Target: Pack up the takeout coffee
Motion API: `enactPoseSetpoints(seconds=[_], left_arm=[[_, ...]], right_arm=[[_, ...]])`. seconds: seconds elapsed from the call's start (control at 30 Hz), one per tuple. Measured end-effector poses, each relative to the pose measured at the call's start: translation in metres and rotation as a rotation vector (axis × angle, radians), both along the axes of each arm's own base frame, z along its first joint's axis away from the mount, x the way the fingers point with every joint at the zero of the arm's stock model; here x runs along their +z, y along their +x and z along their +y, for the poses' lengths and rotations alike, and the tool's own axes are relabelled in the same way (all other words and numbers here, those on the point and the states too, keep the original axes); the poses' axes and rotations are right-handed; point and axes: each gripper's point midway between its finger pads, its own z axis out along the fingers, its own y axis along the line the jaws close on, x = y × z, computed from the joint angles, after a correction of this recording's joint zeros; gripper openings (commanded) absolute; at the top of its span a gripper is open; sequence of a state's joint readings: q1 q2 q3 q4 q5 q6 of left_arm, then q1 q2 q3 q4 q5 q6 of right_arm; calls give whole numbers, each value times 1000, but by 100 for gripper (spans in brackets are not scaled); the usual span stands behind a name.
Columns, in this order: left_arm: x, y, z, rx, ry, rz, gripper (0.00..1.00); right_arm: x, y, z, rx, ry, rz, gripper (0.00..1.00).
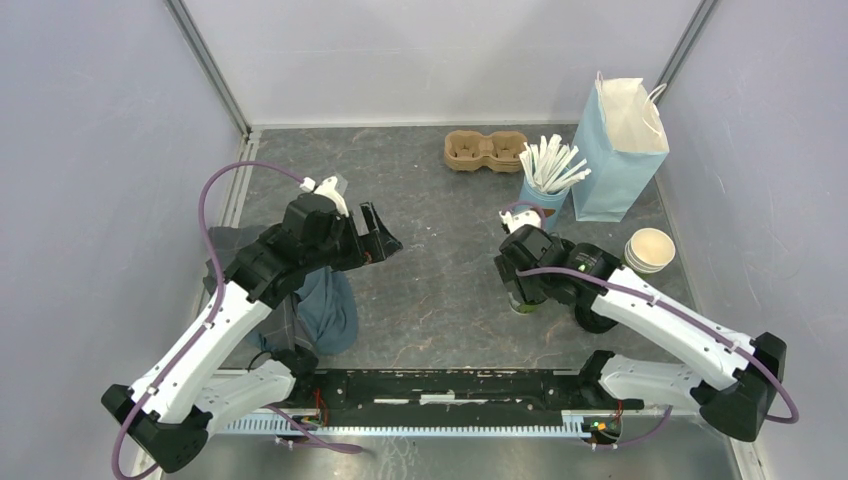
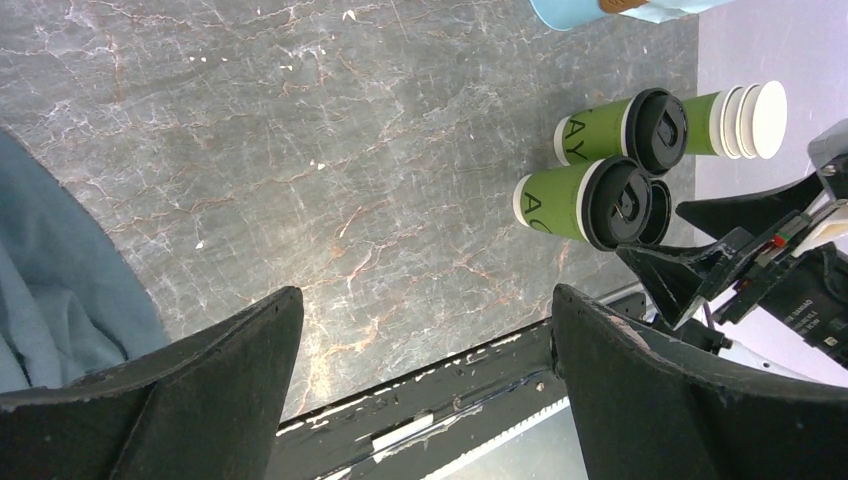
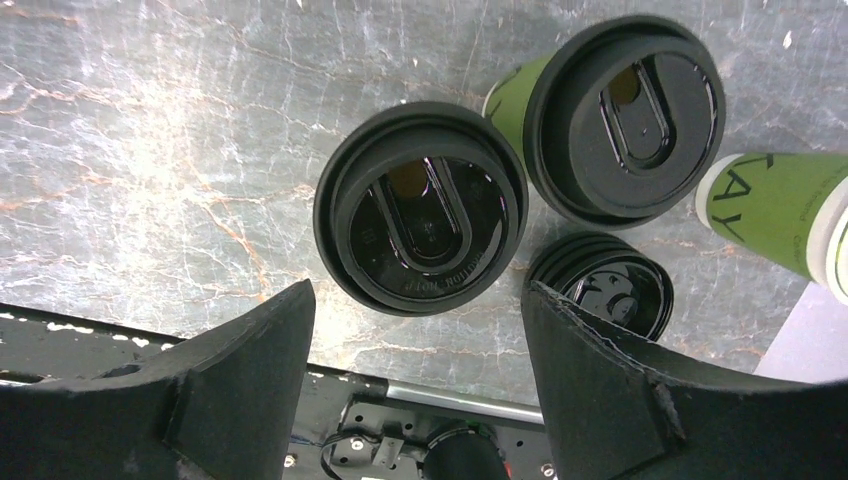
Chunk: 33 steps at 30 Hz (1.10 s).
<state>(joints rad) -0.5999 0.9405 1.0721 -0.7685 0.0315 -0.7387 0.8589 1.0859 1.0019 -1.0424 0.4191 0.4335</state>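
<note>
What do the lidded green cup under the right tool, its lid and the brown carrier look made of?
Cup: likely paper, matte green printed wall, white bottom edge. Lid: glossy black moulded plastic, showing highlights. Carrier: probably moulded pulp, dull brown.

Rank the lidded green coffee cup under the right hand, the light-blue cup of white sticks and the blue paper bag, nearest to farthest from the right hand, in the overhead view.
From the right hand:
1. Lidded green coffee cup, directly beneath it.
2. Light-blue cup of white sticks, behind it.
3. Blue paper bag, farther back, to the right.
</note>
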Motion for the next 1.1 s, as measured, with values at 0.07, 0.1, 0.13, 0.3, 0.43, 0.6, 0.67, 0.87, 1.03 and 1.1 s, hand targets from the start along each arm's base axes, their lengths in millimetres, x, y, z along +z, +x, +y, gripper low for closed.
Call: enactPoseSetpoints(seconds=[0.07,0.1,0.13,0.3,0.43,0.6,0.67,0.87,1.03,1.1], left_arm=[[0,0,0,-1,0,2,100],[-1,0,-1,-2,0,3,100],[-1,0,-1,-3,0,3,100],[-3,0,-1,-4,1,6,100],[-5,0,-1,-4,2,9,100],[-5,0,-1,-4,4,11,100],[-6,1,-1,-5,5,12,100],[-10,1,-4,-11,11,30,100],[-16,-2,-8,-34,5,57,100],[-19,-5,-9,-41,3,69,100]], right_arm=[[5,3,3,4,8,-9,85],[10,5,5,8,14,-18,86],[14,7,6,9,23,-27,86],[48,27,11,5,62,-94,90],[85,63,6,-42,75,-166,90],[126,108,-4,-86,78,-246,90],[134,123,-9,-95,80,-262,90],[123,150,-3,-62,109,-229,88],[105,172,26,-2,184,-183,85],[95,185,40,9,219,-175,84]])
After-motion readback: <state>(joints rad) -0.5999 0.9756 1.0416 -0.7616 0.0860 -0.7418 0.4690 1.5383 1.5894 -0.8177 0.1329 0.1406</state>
